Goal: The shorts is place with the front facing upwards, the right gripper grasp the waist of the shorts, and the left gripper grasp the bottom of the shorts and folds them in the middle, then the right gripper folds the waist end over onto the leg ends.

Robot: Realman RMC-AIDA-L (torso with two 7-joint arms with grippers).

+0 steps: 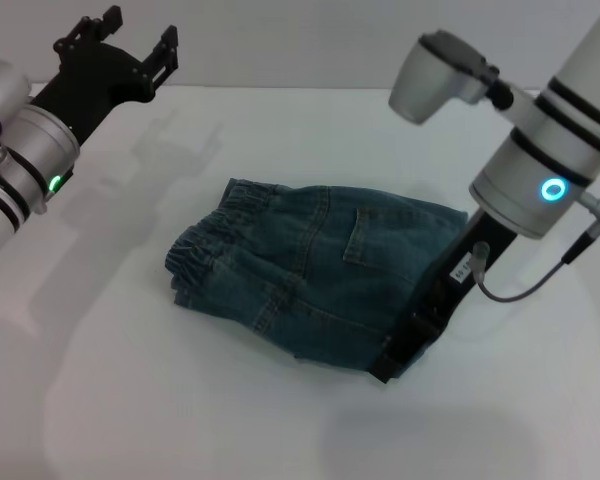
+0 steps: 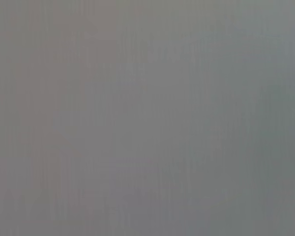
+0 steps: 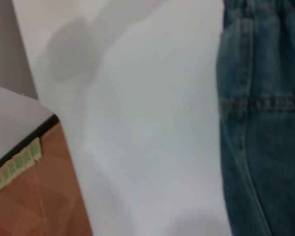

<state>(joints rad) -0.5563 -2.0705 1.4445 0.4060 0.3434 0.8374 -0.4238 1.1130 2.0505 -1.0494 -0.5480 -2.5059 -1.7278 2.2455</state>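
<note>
Although the shorts already lie as a compact, doubled bundle near the middle of the white table, the job looks close to finished rather than fully closed out. Their ruffled waist faces the left side of the table, with a stitched pocket showing on top, and the leg hems cannot be made out, presumably tucked under the layers. At the bundle's right edge the right gripper is over the denim, its black link slanting beneath the white-grey arm; whether its fingers are clenched on the cloth or released cannot be told from here. Its wrist camera shows only a denim edge beside bare table and a corner of floor. Raised well clear toward the far left corner of the table, the left gripper hangs with its prongs spread and nothing between them. Judging by this, both folds seem made; what remains is turning the shorts straight and withdrawing.
</note>
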